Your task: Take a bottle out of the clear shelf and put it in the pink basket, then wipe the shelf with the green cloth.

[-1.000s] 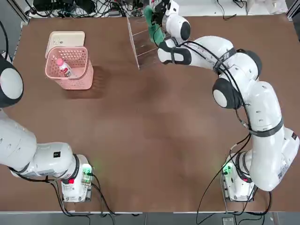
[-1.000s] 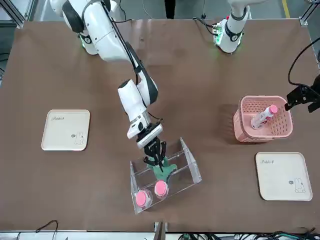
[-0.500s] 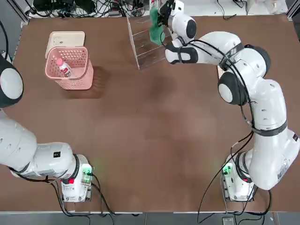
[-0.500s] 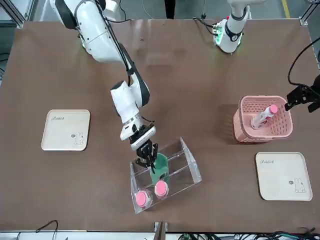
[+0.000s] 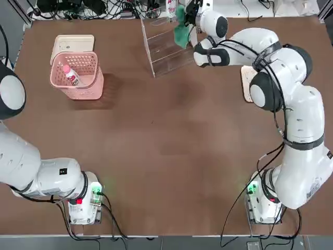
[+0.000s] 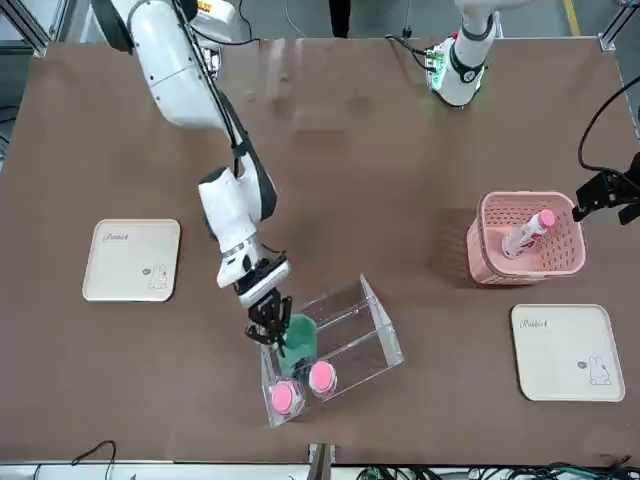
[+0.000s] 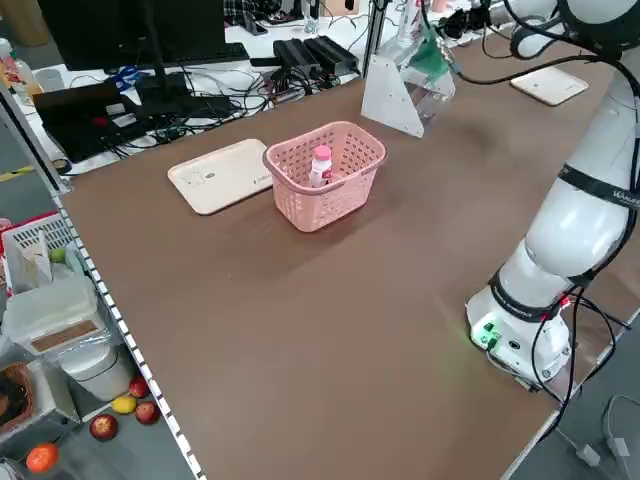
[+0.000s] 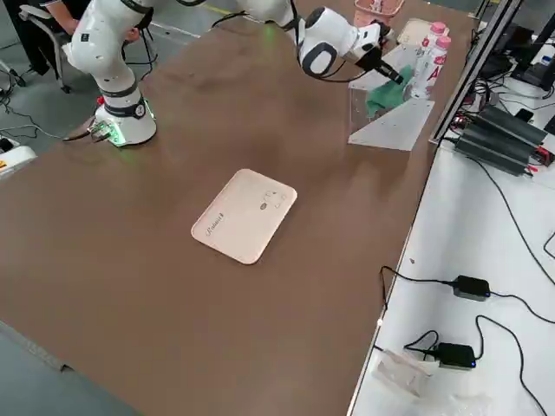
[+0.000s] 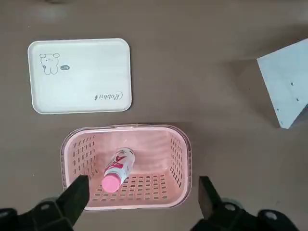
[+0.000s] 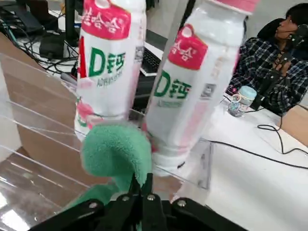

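The green cloth (image 5: 180, 32) is bunched in my shut right gripper (image 5: 186, 23), inside the clear shelf (image 5: 164, 49) near its right end panel. The front view shows the green cloth (image 6: 298, 340) on an upper tier, just behind two pink-capped bottles (image 6: 321, 377). Those bottles (image 10: 185, 86) fill the right wrist view, with the cloth (image 10: 115, 154) touching them. One bottle (image 5: 70, 75) lies tilted in the pink basket (image 5: 83, 91). My left gripper (image 9: 142, 197) hangs open above the basket (image 9: 187, 154), holding nothing.
A cream tray (image 5: 73, 41) lies just beyond the basket. A second cream tray (image 6: 132, 260) sits on the robot's right side of the table. Cables and power bricks (image 8: 468, 286) crowd the bench past the table's far edge. A seated person (image 10: 284, 72) is behind the shelf.
My right gripper has dragged the green cloth sideways along the shelf tier toward the robot's right end panel. The left arm has not moved.
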Tool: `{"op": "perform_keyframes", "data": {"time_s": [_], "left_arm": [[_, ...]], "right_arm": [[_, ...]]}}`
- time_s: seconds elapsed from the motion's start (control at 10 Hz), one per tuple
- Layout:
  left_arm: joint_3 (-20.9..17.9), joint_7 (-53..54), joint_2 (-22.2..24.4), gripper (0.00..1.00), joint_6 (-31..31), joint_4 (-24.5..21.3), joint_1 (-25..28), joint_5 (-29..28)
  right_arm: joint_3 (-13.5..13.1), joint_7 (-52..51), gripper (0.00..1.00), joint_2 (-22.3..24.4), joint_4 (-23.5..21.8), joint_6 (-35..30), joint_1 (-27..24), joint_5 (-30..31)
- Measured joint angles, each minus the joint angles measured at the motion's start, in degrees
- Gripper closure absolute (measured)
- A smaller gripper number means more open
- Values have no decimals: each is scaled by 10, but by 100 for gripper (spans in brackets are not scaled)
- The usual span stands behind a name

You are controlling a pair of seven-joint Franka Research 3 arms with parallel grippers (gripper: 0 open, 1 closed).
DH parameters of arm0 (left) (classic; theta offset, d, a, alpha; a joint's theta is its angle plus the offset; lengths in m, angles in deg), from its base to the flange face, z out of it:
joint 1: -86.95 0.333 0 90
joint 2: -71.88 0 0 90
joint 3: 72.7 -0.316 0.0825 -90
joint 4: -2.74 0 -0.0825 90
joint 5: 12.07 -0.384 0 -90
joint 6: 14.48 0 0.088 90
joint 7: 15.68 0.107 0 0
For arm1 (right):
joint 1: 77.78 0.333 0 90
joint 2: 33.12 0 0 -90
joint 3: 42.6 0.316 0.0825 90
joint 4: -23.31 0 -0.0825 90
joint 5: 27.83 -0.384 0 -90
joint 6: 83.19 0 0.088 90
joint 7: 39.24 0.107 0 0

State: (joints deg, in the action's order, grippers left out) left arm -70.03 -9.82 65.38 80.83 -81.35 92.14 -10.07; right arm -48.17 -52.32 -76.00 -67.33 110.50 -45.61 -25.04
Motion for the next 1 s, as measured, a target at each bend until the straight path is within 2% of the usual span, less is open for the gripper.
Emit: {"op": "perform_keyframes", "data": {"time_s": [0.4,1.0], "left_arm": [[1,0,0,0,0,0,-7,0],[1,0,-1,0,2,0,-7,-1]], "right_arm": [[9,7,97,6,-5,1,11,4],[12,98,97,3,17,1,64,4]]}}
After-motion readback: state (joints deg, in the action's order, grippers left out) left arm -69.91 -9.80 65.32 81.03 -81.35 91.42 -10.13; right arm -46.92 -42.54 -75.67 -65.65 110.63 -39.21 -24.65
